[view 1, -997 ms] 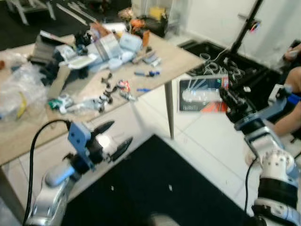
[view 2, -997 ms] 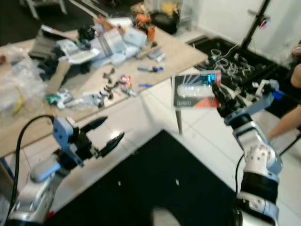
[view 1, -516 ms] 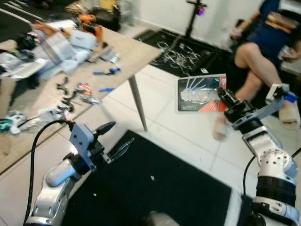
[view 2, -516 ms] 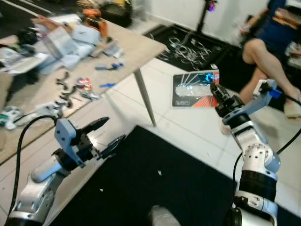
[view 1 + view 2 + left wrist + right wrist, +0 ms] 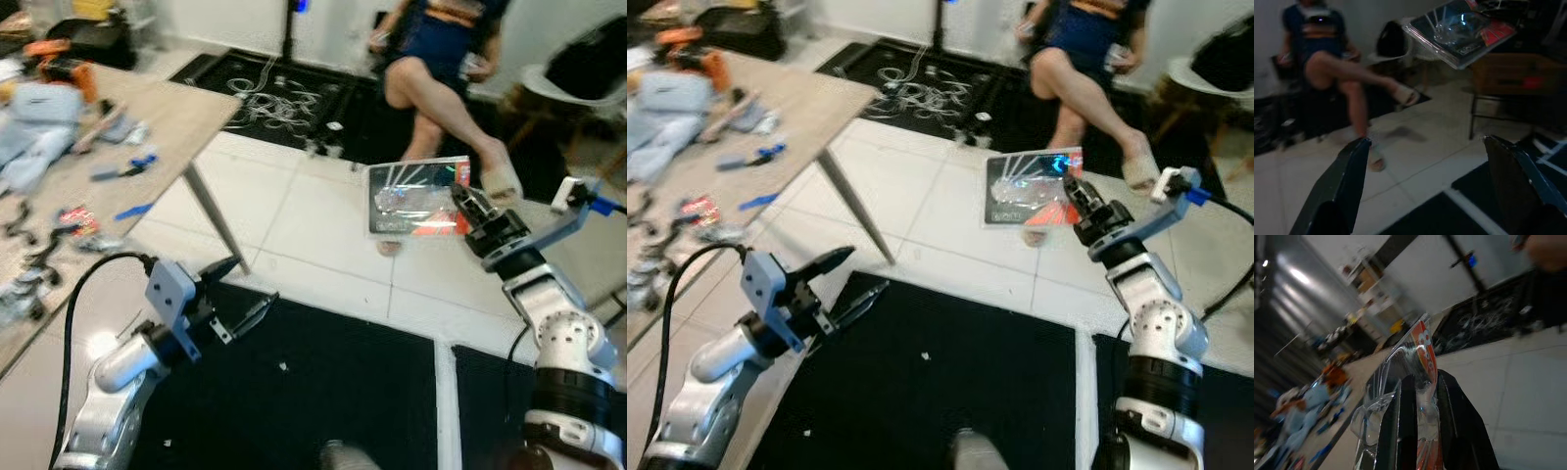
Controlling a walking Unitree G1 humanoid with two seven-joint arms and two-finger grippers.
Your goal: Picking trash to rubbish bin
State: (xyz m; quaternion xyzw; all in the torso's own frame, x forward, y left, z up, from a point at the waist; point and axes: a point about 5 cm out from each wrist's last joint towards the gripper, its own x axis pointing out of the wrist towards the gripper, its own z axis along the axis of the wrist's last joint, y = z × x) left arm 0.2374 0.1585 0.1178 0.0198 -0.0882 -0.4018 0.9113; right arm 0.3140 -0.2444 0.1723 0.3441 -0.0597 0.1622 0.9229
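My right gripper [image 5: 460,199] is shut on a flat blister pack [image 5: 415,197], a dark card with a clear plastic bubble and a red corner, held up at chest height over the white tiles. In the right wrist view the blister pack [image 5: 1415,382] is pinched between the two black fingers [image 5: 1459,431]. My left gripper [image 5: 245,289] is open and holds nothing, high over the edge of a black mat [image 5: 313,392]. In the left wrist view the blister pack [image 5: 1462,29] hangs beyond the spread fingers [image 5: 1352,171].
A wooden table [image 5: 162,117] strewn with packets and small tools stands at the left, one slanted leg [image 5: 217,215] near my left gripper. A person [image 5: 431,59] sits ahead with crossed legs, a foot [image 5: 500,176] close behind the pack. Cables [image 5: 269,98] lie on a dark mat.
The camera has swung right: the table slid off to the left and the seated person came into the middle. Both grippers have swung with the camera, the right still holding the pack.
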